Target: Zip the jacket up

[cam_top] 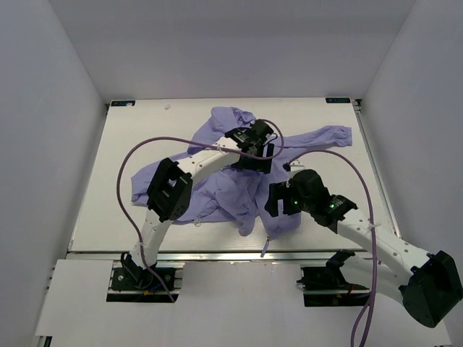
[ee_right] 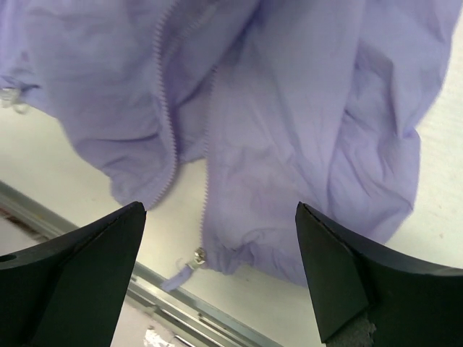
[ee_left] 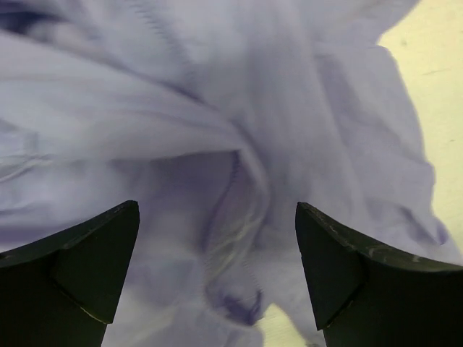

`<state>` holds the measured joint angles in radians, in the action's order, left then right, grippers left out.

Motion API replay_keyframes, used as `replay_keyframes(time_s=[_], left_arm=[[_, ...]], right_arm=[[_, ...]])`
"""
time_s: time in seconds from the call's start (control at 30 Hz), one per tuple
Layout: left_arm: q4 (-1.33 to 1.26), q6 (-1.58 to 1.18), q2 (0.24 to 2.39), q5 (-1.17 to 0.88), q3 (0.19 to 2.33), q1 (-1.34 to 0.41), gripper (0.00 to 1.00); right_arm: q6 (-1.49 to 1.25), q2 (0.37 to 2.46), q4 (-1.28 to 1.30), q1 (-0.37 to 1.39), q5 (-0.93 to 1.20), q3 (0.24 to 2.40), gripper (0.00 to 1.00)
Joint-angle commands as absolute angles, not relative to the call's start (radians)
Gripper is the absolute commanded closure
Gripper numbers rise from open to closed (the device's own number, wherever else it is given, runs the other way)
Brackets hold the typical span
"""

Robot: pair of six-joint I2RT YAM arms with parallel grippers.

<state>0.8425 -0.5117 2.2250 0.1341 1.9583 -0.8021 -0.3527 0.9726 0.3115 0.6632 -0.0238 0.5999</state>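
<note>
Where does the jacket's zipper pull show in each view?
Top external: zipper pull just below centre, at the near hem.
Left wrist: not visible, only folded fabric.
Right wrist: zipper pull low, left of centre.
Shared landmark: jacket, filling both wrist views.

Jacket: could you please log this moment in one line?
jacket unzipped, crumpled | left gripper open over it | right gripper open over zipper

Seen from my console: the crumpled lavender fabric hooded jacket (cam_top: 231,191) lies mid-way across the white flat worktop (cam_top: 130,144), one sleeve reaching far right. My left pincer (ee_left: 217,213) hangs above its far half, my right pincer (ee_right: 221,213) above its near hem.
</note>
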Motion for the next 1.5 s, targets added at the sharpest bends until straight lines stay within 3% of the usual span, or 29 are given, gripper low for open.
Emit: replay_keyframes(time_s=[0.0, 0.27, 0.43, 0.5, 0.83, 1.2, 1.33, 1.47], left_arm=[[0.891, -0.499, 2.036, 0.271, 1.881, -0.798, 0.02], [0.79, -0.57, 1.682, 0.322, 1.541, -0.795, 0.02], [0.596, -0.641, 1.612, 0.183, 1.213, -0.787, 0.02], [0.56, -0.644, 1.644, 0.137, 1.18, -0.775, 0.02], [0.514, -0.586, 1.862, 0.133, 1.244, -0.632, 0.02], [0.6, -0.523, 2.086, 0.144, 1.557, -0.523, 0.02], [0.594, -0.508, 2.036, 0.135, 1.536, -0.522, 0.02], [0.563, -0.52, 1.837, 0.104, 1.416, -0.522, 0.02]], right_arm=[[-0.34, 0.991, 0.273, 0.672, 0.057, 0.652, 0.11], [-0.364, 1.051, 0.342, 0.713, -0.038, 0.65, 0.11], [-0.373, 1.086, 0.38, 0.726, -0.008, 0.618, 0.11], [-0.383, 1.113, 0.379, 0.73, 0.029, 0.609, 0.11], [-0.453, 1.311, 0.253, 0.732, 0.015, 0.639, 0.11], [-0.403, 1.537, 0.218, 0.73, -0.023, 0.865, 0.11], [-0.367, 1.502, 0.256, 0.73, -0.043, 0.893, 0.11], [-0.364, 1.405, 0.34, 0.73, -0.069, 0.881, 0.11]])
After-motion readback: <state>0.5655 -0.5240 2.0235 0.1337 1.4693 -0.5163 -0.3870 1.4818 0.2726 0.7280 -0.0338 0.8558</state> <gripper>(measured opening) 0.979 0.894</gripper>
